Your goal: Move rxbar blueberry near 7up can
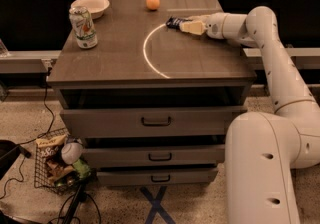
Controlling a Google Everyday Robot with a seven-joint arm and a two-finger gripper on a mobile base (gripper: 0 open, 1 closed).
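The dark blue rxbar blueberry [174, 22] lies flat at the back right of the wooden tabletop [125, 53]. My gripper [189, 24] reaches in from the right, low over the table, with its pale fingers [191, 27] around the bar's right end. The 7up can [83, 27] stands upright at the left side of the table, far from the bar and gripper.
A shallow white bowl [90, 5] sits behind the can. An orange [153, 2] sits at the back middle. A bright arc of light [148, 50] curves across the tabletop. Drawers are below, and a wire basket [56, 163] of items stands on the floor at left.
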